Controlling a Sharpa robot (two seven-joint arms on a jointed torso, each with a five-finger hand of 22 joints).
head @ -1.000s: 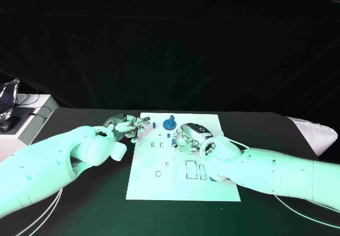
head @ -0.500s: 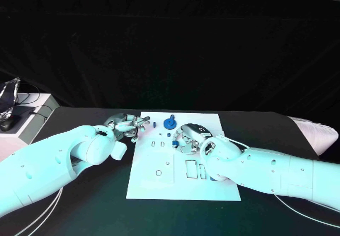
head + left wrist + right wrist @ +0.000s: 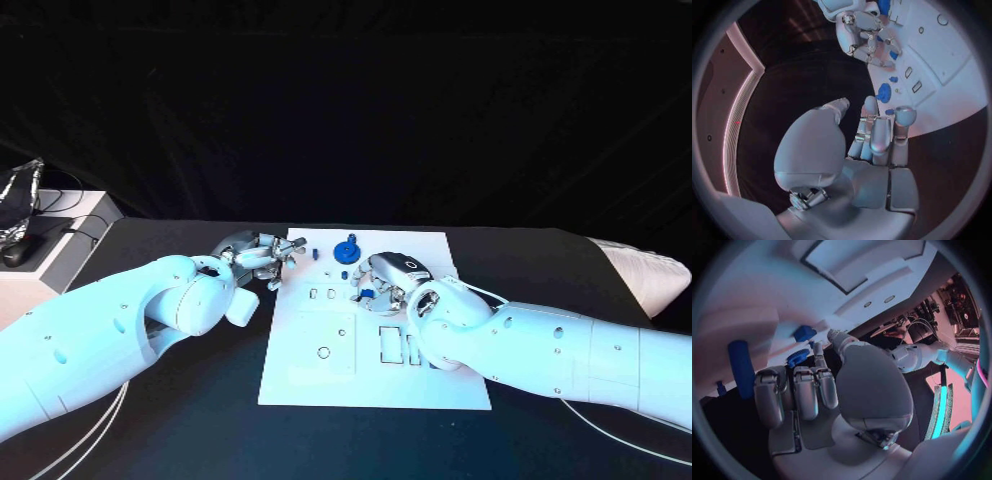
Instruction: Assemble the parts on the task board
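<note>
Right hand [image 3: 387, 280] curled over a small blue part [image 3: 369, 294] on the white task board [image 3: 375, 385], grip unclear; left hand [image 3: 263, 255] open at board's edge; best seat the part squarely, pressing straight down.

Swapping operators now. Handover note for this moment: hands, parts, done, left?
Left hand: at the task board's far-left corner, fingers apart, holding nothing.
Right hand: over the board's middle, fingers curled down by a small blue part; whether it grips it I cannot tell.
Parts: a blue round part sits near the board's far edge, with small blue pieces beside it.
Done: unclear which parts are already seated.
Left: the rectangular slots nearer the robot look unfilled; fill them.
</note>
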